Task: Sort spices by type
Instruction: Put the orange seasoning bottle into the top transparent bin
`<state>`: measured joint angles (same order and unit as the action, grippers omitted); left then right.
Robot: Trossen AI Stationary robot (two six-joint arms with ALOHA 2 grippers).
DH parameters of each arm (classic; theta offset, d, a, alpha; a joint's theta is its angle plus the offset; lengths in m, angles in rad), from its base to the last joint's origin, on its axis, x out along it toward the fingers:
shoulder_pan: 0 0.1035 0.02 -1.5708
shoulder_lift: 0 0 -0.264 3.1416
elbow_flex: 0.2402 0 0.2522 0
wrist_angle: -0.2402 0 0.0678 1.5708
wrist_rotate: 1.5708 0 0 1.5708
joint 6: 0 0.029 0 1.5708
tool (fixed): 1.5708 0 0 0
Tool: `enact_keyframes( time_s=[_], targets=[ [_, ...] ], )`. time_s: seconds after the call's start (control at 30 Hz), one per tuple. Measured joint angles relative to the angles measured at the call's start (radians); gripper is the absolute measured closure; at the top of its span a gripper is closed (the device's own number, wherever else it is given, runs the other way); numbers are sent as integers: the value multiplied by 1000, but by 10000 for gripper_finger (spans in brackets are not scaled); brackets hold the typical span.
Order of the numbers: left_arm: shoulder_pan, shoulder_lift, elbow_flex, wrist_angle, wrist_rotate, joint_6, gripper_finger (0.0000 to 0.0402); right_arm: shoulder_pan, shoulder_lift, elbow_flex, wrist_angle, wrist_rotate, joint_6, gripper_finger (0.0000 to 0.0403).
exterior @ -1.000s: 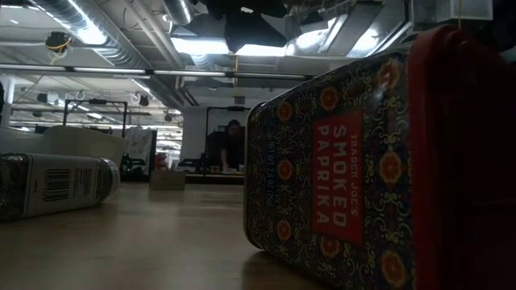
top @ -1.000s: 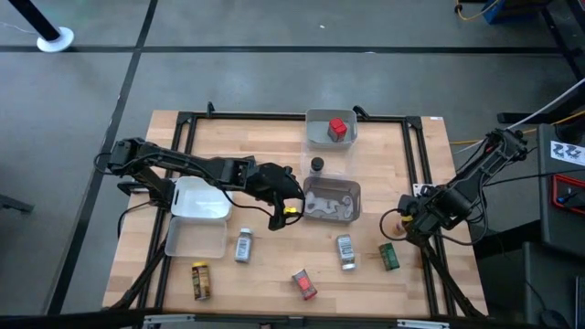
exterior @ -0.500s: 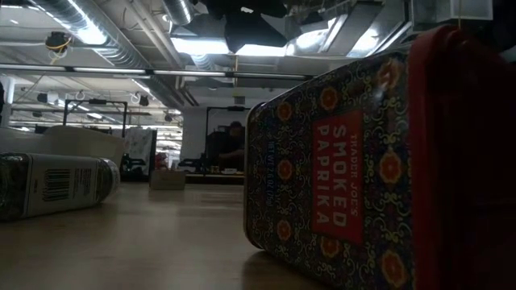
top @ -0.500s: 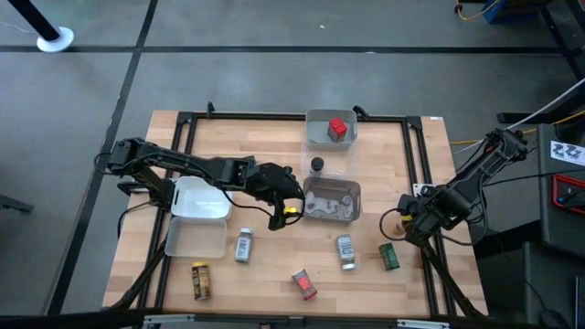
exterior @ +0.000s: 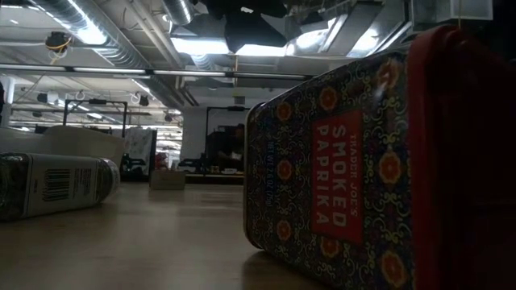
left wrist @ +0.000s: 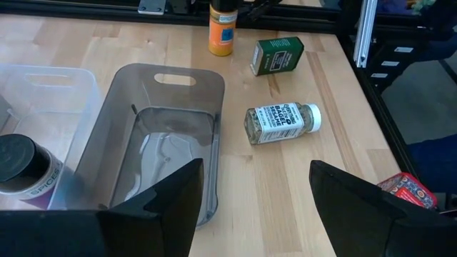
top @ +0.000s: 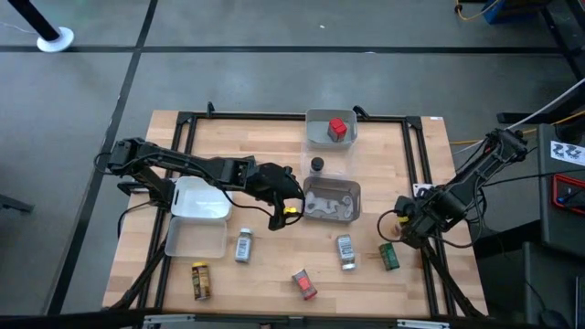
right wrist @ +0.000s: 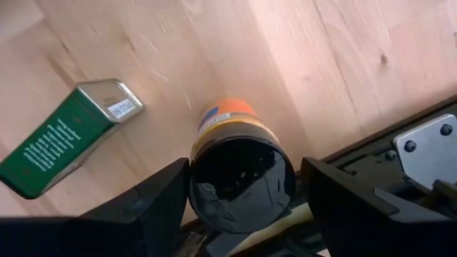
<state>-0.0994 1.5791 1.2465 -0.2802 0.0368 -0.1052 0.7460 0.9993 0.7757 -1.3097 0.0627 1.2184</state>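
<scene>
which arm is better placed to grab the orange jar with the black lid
Right. The right claw is open directly over the orange jar, fingers flanking its lid. The left claw is open beside the grey tray.

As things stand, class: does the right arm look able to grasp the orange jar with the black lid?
Probably yes. The right gripper is open with a finger on either side of the upright orange jar, and nothing lies between them. The green tin lies apart, to one side.

In the low view, the paprika tin (exterior: 339,169) fills the right side; we lose its right end past the edge. Left of that tin, the lying jar (exterior: 56,185) is cropped too, and its label is too dark to read.
</scene>
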Motion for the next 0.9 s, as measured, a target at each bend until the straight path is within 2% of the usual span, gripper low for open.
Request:
enact_keyframes(
  time_s=[0.13, 0.3, 0.57, 0.77, 0.9],
  targets=[
    [0, 0, 0, 0, 0, -1, 162, 0, 0, -6, 4, 14, 30, 147],
    [0, 0, 0, -1, 0, -73, 162, 0, -3, -36, 20, 6, 42, 191],
    [0, 0, 0, -3, 0, -103, 162, 0, 1, -17, 54, 14, 42, 194],
    [8, -16, 0, -3, 0, -95, 162, 0, 2, 83, 55, 88, 41, 192],
    [11, -22, 0, 1, 0, -95, 162, 0, 0, 158, 52, 185, 40, 193]
  ],
)
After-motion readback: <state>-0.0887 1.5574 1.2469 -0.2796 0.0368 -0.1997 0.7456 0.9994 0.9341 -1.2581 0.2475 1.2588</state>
